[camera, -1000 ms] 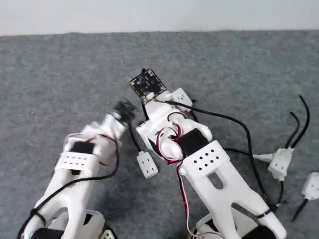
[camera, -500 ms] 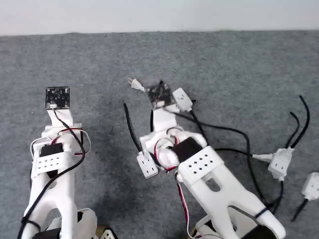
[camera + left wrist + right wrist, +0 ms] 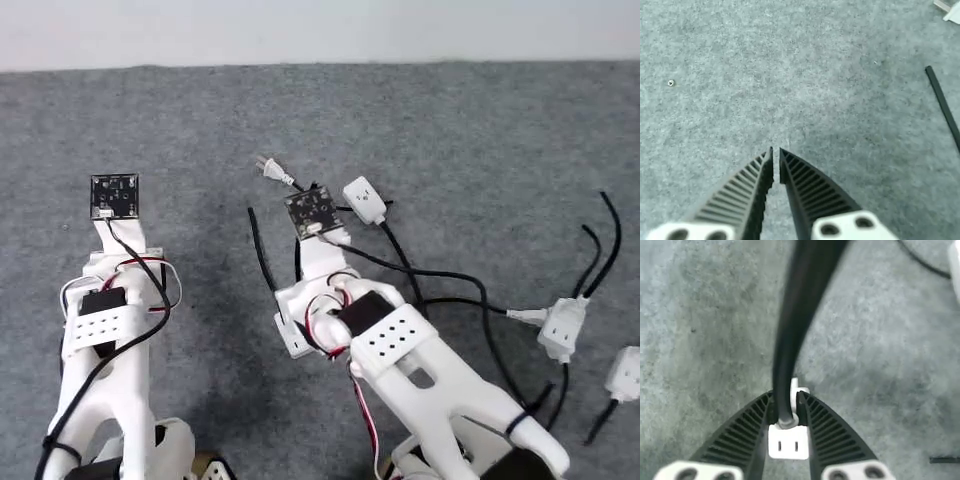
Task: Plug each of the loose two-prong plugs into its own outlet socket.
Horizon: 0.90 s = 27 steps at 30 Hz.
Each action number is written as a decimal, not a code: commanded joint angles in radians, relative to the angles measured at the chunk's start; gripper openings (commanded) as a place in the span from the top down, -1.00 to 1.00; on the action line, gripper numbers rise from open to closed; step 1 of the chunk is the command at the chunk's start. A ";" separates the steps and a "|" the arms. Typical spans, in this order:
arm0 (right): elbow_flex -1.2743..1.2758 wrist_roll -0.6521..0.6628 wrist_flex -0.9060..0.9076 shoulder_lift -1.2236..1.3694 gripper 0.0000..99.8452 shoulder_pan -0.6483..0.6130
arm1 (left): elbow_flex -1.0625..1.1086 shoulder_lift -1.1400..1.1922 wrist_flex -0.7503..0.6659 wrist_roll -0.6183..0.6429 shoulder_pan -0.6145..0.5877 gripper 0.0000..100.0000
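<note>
My right claw point(image 3: 785, 401) is clamped on a plug by its black cord end, and a white outlet socket point(image 3: 786, 442) lies on the carpet beyond the fingers. My left claw point(image 3: 775, 152) is pressed together on nothing, over grey carpet point(image 3: 790, 60). A loose two-prong plug point(image 3: 268, 168) lies apart from both claws (a second socket point(image 3: 364, 200) lies near it).

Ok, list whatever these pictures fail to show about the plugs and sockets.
High view: the right arm covers half of the socket beside it; its slots are hidden.
High view: the edge cuts off the far-right socket.
Left wrist view: the corner cuts off a white piece; plug or socket, cannot tell.
Right wrist view: the held plug has a blurred black cable; where it leads is unclear.
</note>
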 commanded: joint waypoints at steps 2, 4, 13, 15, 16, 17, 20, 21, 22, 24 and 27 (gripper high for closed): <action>-0.014 0.012 -0.031 0.027 0.98 -0.030 | -0.033 -0.029 -0.029 0.012 -0.009 0.97; -0.014 0.012 -0.041 0.041 0.98 -0.027 | -0.033 -0.029 -0.029 0.011 -0.009 0.97; -0.017 0.044 -0.041 0.025 0.98 -0.004 | -0.033 -0.029 -0.029 0.011 -0.009 0.97; -0.020 0.046 -0.038 -0.007 0.98 -0.007 | -0.031 -0.029 -0.029 0.011 -0.009 0.97; -0.018 0.048 -0.036 -0.030 0.98 -0.007 | -0.031 -0.029 -0.029 0.011 -0.009 0.97; -0.018 0.048 -0.035 -0.050 0.98 -0.008 | -0.031 -0.029 -0.029 0.011 -0.009 0.97; -0.018 0.071 -0.004 -0.099 0.98 -0.004 | -0.027 -0.028 0.000 -0.074 -0.002 0.97; -0.018 0.110 0.001 -0.116 0.98 0.002 | -0.027 -0.028 0.014 -0.109 0.005 0.97; -0.018 0.153 0.007 -0.131 0.98 0.019 | -0.027 -0.028 0.023 -0.126 0.012 0.97; -0.026 0.219 0.041 -0.157 0.98 0.085 | -0.024 -0.028 0.023 -0.118 0.018 0.97; -0.018 0.296 0.093 -0.168 0.98 0.216 | -0.022 -0.028 0.021 -0.118 0.018 0.97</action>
